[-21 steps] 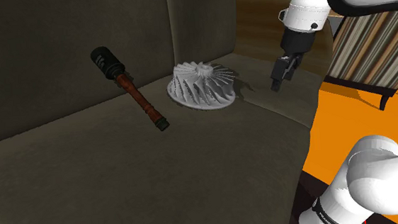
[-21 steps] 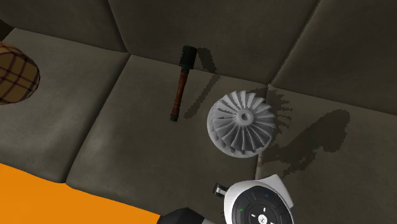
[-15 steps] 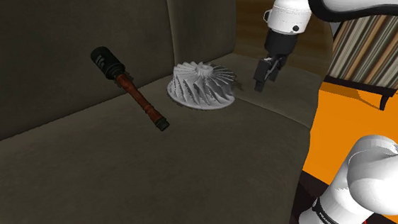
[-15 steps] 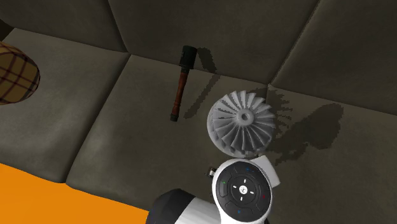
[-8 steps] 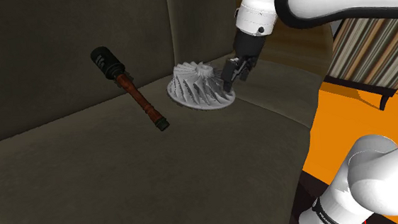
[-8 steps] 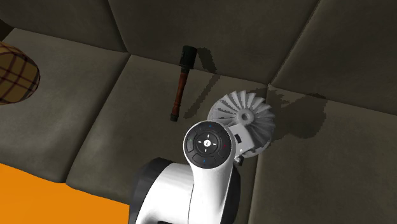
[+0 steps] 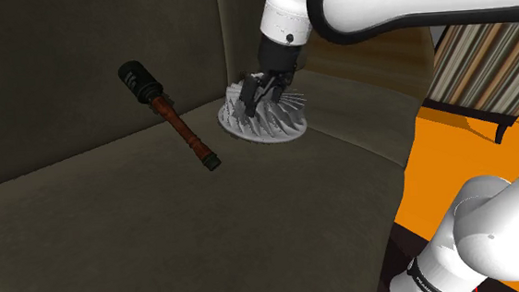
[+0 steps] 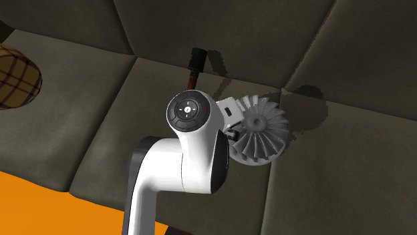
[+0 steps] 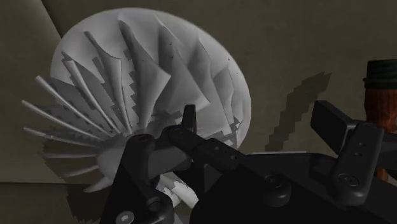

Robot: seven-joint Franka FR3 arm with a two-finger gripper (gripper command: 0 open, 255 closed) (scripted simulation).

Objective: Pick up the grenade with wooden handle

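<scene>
The black gripper (image 7: 258, 102) hangs just above the white bladed impeller (image 7: 282, 122), its fingers standing apart. The stick grenade (image 7: 169, 118), with a black head and a reddish-brown handle, lies on the dark sofa seat (image 7: 162, 239), apart from the impeller toward the shoulder view's left.

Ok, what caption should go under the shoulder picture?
Open end effector above a white finned wheel; the grenade lies nearby on the sofa.

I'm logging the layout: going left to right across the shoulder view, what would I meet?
grenade with reddish-brown handle → white bladed wheel → striped brown-and-white object at the far right.
</scene>
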